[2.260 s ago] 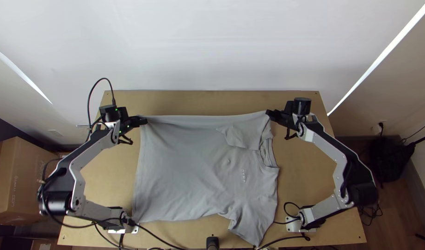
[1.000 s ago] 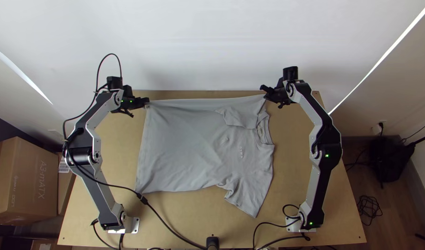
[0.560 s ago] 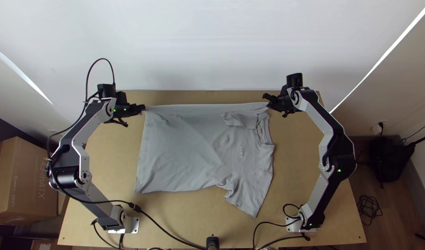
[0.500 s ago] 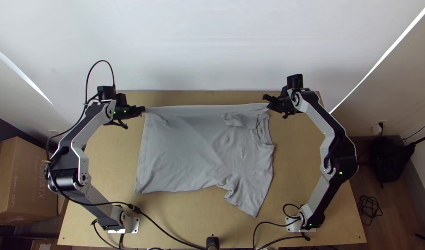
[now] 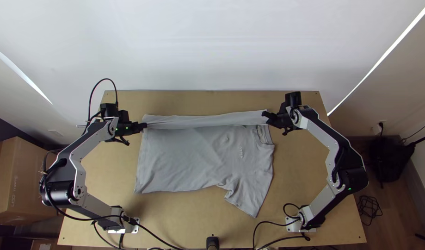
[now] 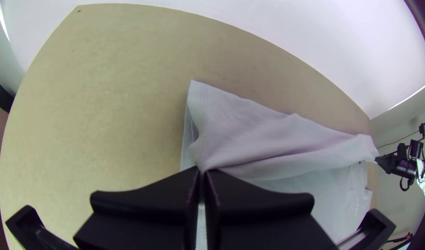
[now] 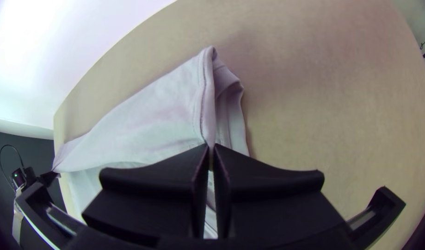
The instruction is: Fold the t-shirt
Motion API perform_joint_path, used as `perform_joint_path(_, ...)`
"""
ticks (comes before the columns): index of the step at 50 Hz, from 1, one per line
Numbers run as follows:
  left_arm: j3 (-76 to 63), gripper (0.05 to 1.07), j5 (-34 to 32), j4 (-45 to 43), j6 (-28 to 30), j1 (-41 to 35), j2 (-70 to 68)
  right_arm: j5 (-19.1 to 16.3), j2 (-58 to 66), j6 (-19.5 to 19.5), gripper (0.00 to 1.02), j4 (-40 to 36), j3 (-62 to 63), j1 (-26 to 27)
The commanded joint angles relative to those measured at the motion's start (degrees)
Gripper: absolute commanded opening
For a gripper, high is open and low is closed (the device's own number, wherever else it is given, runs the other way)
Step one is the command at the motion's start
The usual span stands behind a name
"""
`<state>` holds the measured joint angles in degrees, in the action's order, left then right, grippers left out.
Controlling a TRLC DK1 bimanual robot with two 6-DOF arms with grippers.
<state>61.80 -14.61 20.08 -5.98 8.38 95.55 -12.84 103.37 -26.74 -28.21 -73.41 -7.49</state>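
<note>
- The light wooden table (image 5: 198,217) lies bare along its near side; the t-shirt (image 5: 189,162) is spread beyond it, a sleeve (image 5: 247,199) pointing back toward the near edge;
- the body lies mostly flat with shallow creases, the bottom hem toward the left arm's side and the collar (image 5: 266,135) toward the right arm's; the cloth looks thin, light and limp, likely to wrinkle or drag rather than resist, with little risk of breaking;
- farther off, a narrow strip (image 5: 198,121) is turned over along the far side; the left gripper (image 5: 145,126) has its black tips pressed together on the strip at the hem end; the right gripper (image 5: 265,113) pinches it close to the collar;
- these two ends seem the right places to hold, since an even pull between them should keep so soft an edge straight; a slack middle would probably sag and bunch;
- the pale wall (image 5: 212,55) stands behind.
</note>
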Motion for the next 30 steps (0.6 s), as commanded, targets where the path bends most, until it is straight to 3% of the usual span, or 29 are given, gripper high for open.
perform_joint_path(1,-2.7,0.08,-0.3,-1.1,0.3,-0.1,-2.9,0.4,-1.8,-0.1,0.02,1.0,2.7,0.0)
perform_joint_path(10,-4.8,0.08,-0.3,-1.6,0.4,0.3,-4.4,0.4,-2.0,-0.4,0.03,1.3,4.9,0.0)
perform_joint_path(15,-6.2,0.11,-0.2,-2.8,0.5,0.8,-7.0,0.5,-4.1,-0.5,0.38,1.0,6.3,0.1)
perform_joint_path(17,-6.3,0.30,-0.2,-2.6,0.5,0.9,-7.8,0.4,-5.3,-0.6,0.52,0.9,6.9,0.5)
perform_joint_path(20,-6.5,0.71,-0.2,-2.3,1.3,1.1,-9.3,0.4,-7.4,-0.6,0.72,0.4,7.8,1.1)
perform_joint_path(22,-6.4,0.87,-0.2,-1.8,1.7,1.5,-9.9,0.4,-8.9,-0.6,0.79,0.0,9.0,1.5)
perform_joint_path(26,-6.3,1.02,-0.2,-1.3,2.6,2.4,-10.9,-0.3,-10.0,-0.2,0.89,-4.0,9.2,2.7)
perform_joint_path(30,-6.4,1.02,-0.2,-1.2,2.9,3.2,-11.7,-0.6,-13.4,2.4,0.92,-8.9,9.9,3.6)
